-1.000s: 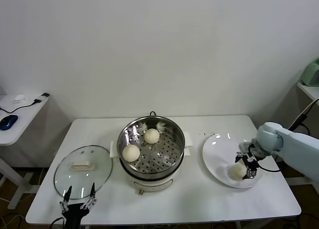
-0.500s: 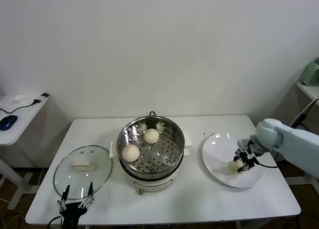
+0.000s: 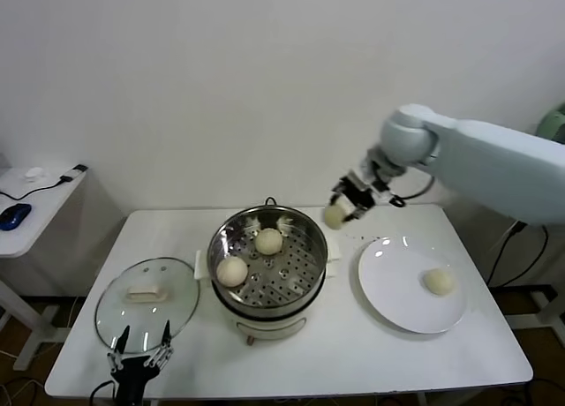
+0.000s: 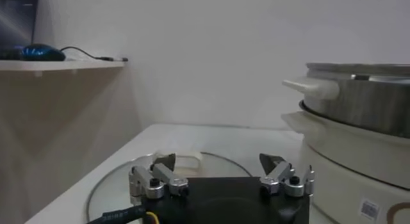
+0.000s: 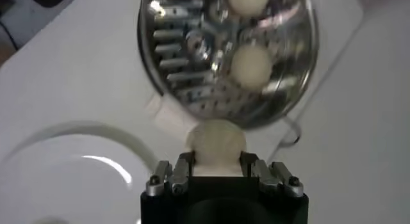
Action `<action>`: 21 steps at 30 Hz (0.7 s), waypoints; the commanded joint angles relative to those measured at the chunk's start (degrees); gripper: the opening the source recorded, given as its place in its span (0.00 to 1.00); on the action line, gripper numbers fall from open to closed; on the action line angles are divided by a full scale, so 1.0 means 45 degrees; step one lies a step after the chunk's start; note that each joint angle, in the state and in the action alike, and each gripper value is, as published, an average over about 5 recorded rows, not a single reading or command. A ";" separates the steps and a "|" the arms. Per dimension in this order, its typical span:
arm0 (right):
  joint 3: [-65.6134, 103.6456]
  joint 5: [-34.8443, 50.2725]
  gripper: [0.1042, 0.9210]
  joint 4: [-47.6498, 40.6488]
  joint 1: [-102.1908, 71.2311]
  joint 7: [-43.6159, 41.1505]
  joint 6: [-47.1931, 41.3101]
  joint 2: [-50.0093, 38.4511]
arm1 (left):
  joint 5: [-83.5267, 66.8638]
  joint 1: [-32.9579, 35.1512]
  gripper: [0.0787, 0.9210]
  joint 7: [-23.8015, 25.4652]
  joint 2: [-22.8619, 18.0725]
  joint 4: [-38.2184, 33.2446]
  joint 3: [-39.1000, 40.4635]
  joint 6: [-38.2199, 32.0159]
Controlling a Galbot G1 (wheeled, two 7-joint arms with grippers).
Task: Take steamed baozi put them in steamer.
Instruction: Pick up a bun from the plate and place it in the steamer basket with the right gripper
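My right gripper (image 3: 340,209) is shut on a cream-white baozi (image 3: 334,215) and holds it in the air just right of the steamer's rim; the right wrist view shows that baozi (image 5: 215,144) between the fingers. The steel steamer (image 3: 302,285) stands mid-table with two baozi on its perforated tray, one (image 3: 268,241) at the back and one (image 3: 232,272) at the left. They also show in the right wrist view, one (image 5: 251,65) near the tray's middle. A fourth baozi (image 3: 438,281) lies on the white plate (image 3: 388,282). My left gripper (image 3: 139,354) is open and idle at the table's front left.
The glass lid (image 3: 181,300) with a cream handle lies left of the steamer, just beyond my left gripper. A side table (image 3: 48,199) with a blue mouse stands at far left. The table's front edge runs close behind the left gripper.
My right gripper has lifted one baozi off the plate and carried it up and left toward the steamer's right rim. Another baozi now shows on the plate. The left arm has not moved.
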 commanded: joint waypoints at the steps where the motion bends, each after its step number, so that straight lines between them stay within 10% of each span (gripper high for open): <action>1: -0.0726 -0.1540 0.50 0.0920 0.0593 -0.0270 0.3502 0.3844 | -0.0115 0.0176 0.88 0.0002 0.0071 -0.0424 -0.0023 0.0236; 21: -0.0251 -0.4646 0.55 0.0508 -0.2291 -0.0794 0.5480 0.3974 | -0.0173 0.0418 0.88 -0.0055 -0.0060 -0.0550 -0.0080 0.0100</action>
